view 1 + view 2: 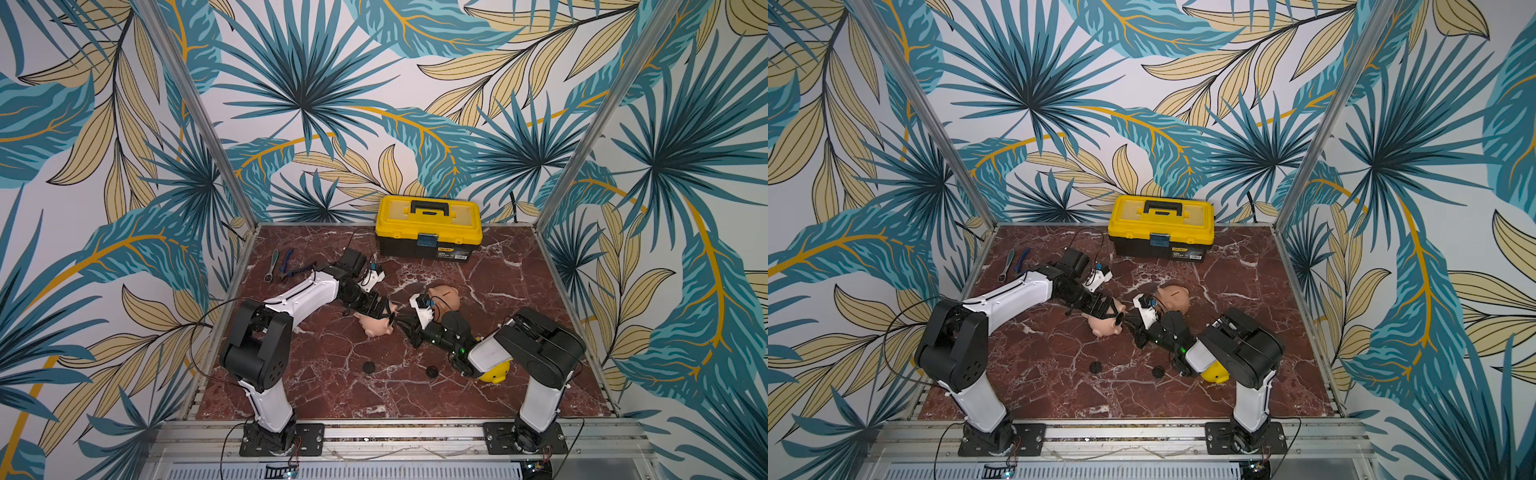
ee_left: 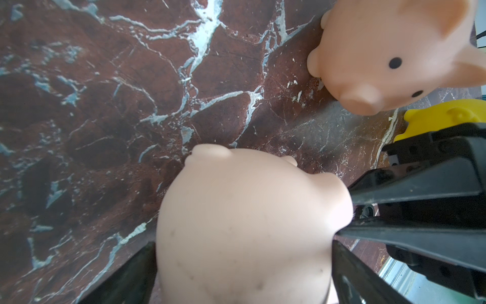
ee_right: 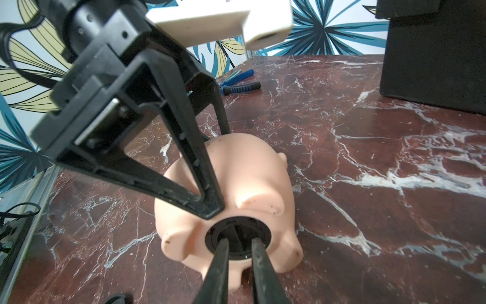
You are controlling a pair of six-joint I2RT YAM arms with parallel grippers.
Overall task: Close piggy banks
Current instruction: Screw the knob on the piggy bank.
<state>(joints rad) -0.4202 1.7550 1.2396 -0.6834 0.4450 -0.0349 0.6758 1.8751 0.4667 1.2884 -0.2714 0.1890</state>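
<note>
Scanning from the left, I see a wrench point(image 1: 272, 266) and pliers point(image 1: 291, 266) lying near the table's point(image 1: 332, 395) far corner. My left gripper point(image 2: 243, 246) spreads its jaws wide to either side of the pale pink piggy bank point(image 1: 376, 326), which lies on its side mid-table. I cannot tell whether the fingers touch it. A black plug point(image 3: 238, 234) sits in its belly. A black disc point(image 1: 368, 367) and a second disc point(image 1: 432, 371) lie nearer me. My right gripper point(image 3: 238, 240) has its jaws slightly apart, tips at the plug, astride its rib, pinching nothing I can make out. Just behind it, the peach-pink pig point(image 1: 446, 297) stands upright. The toolbox point(image 1: 428, 226) sits at the back, and the yellow pig point(image 1: 494, 372) is half hidden under the right arm point(image 1: 486, 353).
</note>
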